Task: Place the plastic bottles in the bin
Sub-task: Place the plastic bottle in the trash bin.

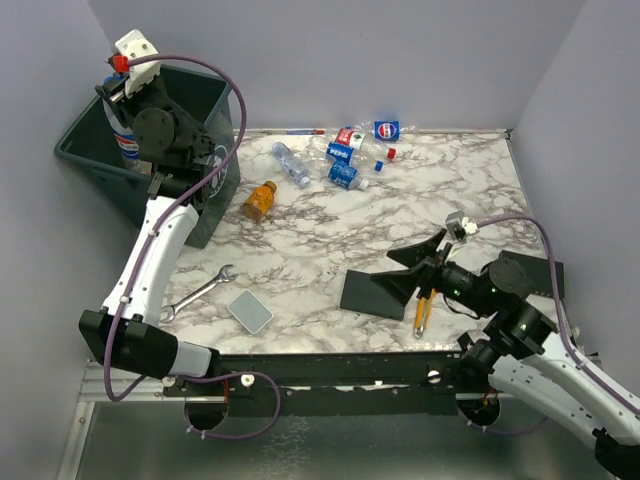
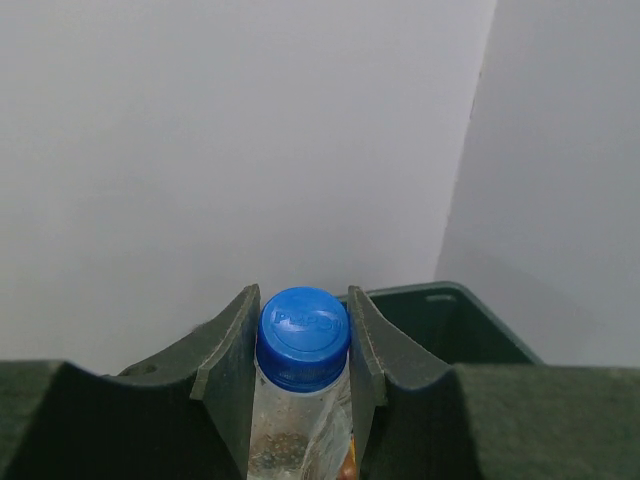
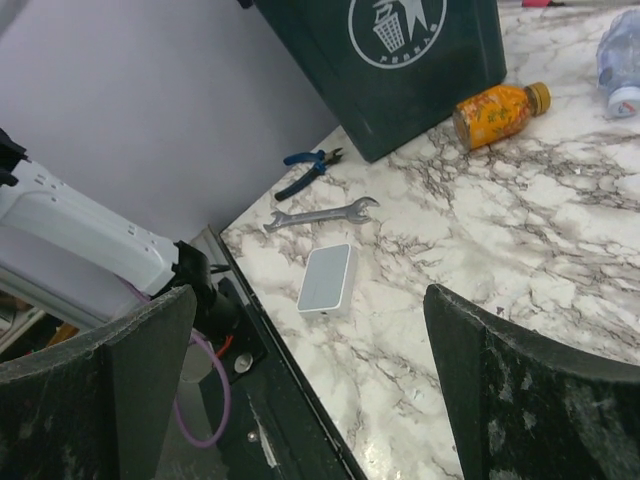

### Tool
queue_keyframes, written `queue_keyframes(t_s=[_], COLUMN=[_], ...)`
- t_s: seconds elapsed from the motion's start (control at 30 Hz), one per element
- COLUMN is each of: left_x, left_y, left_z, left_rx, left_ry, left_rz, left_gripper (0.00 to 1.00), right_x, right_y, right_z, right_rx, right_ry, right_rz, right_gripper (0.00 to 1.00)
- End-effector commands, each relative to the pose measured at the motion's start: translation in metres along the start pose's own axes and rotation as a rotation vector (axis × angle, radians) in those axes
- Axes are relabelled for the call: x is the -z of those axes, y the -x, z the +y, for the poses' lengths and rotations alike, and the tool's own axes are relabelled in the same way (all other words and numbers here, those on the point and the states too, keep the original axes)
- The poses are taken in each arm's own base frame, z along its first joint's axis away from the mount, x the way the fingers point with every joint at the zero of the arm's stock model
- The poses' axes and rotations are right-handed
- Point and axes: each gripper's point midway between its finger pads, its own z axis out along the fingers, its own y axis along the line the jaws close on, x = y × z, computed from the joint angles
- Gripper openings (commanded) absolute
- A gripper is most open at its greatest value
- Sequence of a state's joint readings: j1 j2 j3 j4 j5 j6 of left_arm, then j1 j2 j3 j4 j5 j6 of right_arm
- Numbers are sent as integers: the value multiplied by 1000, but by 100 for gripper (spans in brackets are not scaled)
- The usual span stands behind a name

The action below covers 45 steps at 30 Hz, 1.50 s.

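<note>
Blue-capped clear bottle (image 2: 303, 335) clamped in your left gripper (image 2: 302, 300), above the bin (image 2: 450, 305) | your right gripper (image 3: 308, 300) spread wide, empty, over table (image 1: 330, 230) | other bottles (image 1: 350, 155) lie at far edge.

Dark green bin (image 1: 200, 95) at far left; blue-capped bottle (image 2: 303, 325) held over it; crushed bottles (image 1: 350, 150) clustered far centre.

Robot lab cell: marble-print table (image 1: 330, 225) boxed by plain walls (image 1: 400, 60).
</note>
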State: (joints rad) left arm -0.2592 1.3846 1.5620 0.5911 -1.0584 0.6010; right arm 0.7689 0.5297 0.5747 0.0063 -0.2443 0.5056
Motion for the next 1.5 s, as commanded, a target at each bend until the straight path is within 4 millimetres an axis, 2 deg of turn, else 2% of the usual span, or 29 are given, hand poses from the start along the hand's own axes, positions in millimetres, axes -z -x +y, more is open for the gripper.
queue_keyframes(t_s=[0.0, 0.17, 0.3, 0.33, 0.37, 0.4, 0.47, 0.57, 0.67, 0.8, 0.87, 0.97, 1.03, 1.13, 1.27, 1.37, 1.47], left_x=[-6, -10, -9, -9, -9, -9, -8, -9, -10, -9, -1, 19, 31, 43, 52, 68, 86], left_y=[-49, -86, -101, -103, -104, -105, -102, -91, -69, -36, -23, -19, -35, -61, -84, -90, -96], left_z=[-3, -9, -15, -18, -22, -25, -31, -34, -38, -56, -78, -115, -138, -156, -162, -169, -171], left_rx=[59, 123, 145, 146, 145, 138, 161, 185, 232, 248, 226, 165, 113, 71, 54, 96, 36], left_ry=[26, -4, -28, -45, -67, -84, -112, -138, -183, -309, -434, -626, -737, -813, -834, -890, -903], left_rz=[81, 148, 184, 192, 198, 204, 209, 206, 181, 129, 111, 117, 185, 288, 366, 415, 427], left_gripper=[0, 0, 1, 8, 21, 39, 63, 82, 98, 99, 99, 99, 99, 98, 96, 94, 93], right_x=[10, 18, 18, 17, 17, 16, 15, 13, 11, 8, 5, 2, 1, 0, 2, 1, -3], right_y=[3, 1, 0, 0, 1, 1, 2, 4, 4, 2, -1, -5, -5, -5, -5, -8, -10], right_z=[-4, -9, -11, -12, -13, -13, -14, -14, -15, -16, -17, -17, -17, -17, -19, -23, -25], right_rx=[-16, -20, -21, -20, -18, -15, -9, 0, 5, -2, -11, -17, -17, -13, -12, -18, -23], right_ry=[-40, -69, -83, -86, -88, -91, -99, -102, -107, -109, -105, -98, -96, -99, -115, -127, -128], right_rz=[-32, -39, -36, -34, -34, -32, -30, -24, -17, -10, 0, 18, 24, 26, 28, 30, 35], right_gripper=[100, 100, 100, 100, 100, 100, 100, 100, 100, 100, 100, 100, 100, 100, 100, 100, 100])
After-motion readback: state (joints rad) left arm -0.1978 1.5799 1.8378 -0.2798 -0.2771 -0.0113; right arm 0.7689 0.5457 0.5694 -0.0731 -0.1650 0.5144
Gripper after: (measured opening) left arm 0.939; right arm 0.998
